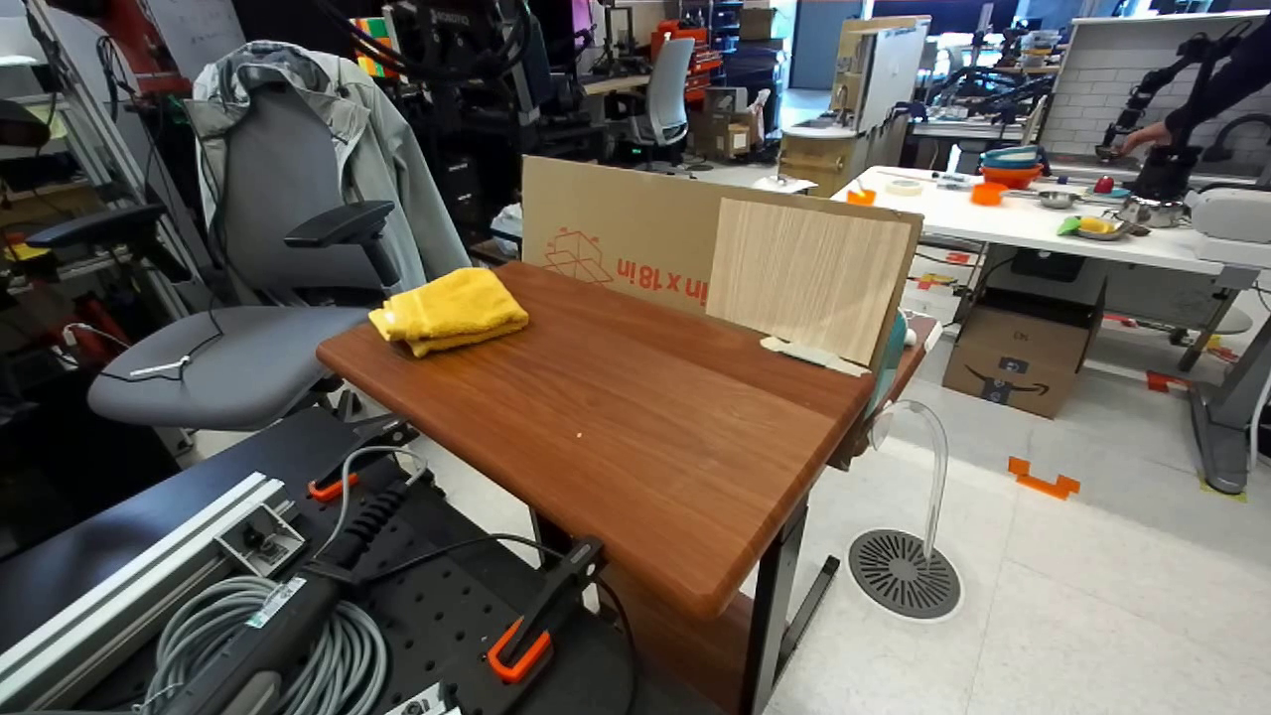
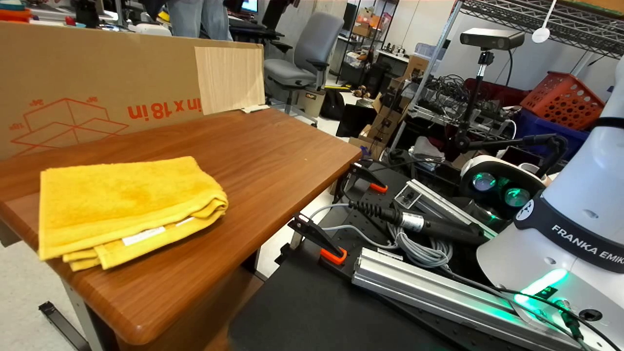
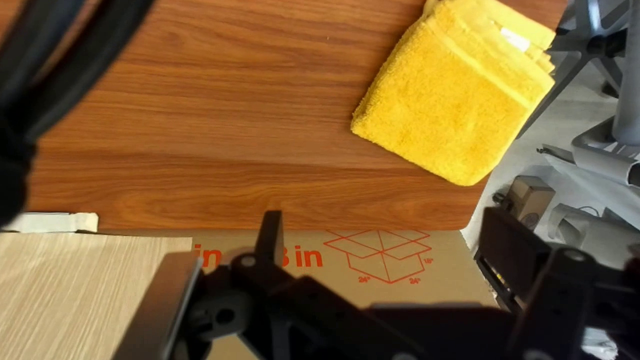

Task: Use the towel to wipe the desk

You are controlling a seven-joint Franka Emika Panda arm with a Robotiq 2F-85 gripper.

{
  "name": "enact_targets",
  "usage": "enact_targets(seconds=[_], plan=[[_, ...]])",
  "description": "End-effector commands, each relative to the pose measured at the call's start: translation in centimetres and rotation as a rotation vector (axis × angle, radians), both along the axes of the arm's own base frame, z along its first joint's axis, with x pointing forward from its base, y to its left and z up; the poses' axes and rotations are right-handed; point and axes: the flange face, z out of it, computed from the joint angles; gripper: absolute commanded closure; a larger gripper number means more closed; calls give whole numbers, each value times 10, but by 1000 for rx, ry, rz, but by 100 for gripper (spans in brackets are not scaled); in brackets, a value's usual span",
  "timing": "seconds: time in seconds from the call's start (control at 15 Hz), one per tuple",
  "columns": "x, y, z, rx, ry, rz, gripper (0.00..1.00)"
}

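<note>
A yellow terry-cloth towel [image 2: 126, 200], folded flat, white label [image 2: 143, 236] showing, lies at one end of that rectangular brown wood-grain desk [image 1: 616, 417].

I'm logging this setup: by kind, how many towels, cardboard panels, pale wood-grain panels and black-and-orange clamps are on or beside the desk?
Yellow towel: 1
Cardboard panel: 1
Pale wood-grain panel: 1
Black-and-orange clamps: 2
Total: 5
</note>
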Motion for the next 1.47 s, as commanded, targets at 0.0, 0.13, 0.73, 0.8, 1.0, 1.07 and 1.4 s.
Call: enact_targets(seconds=[0.0,0.13,0.73,0.8,1.0,1.07,1.4], plan=[[5,44,-36,40,-14,-13,0],[3,78,-57,52,5,10,0],[14,155,-176,-40,148,24,0],[19,158,-189,-62,160,14,0],[36,169,-226,-102,195,-25,0],[41,173,-237,-109,205,-38,0],[55,164,-259,-144,252,-111,0]])
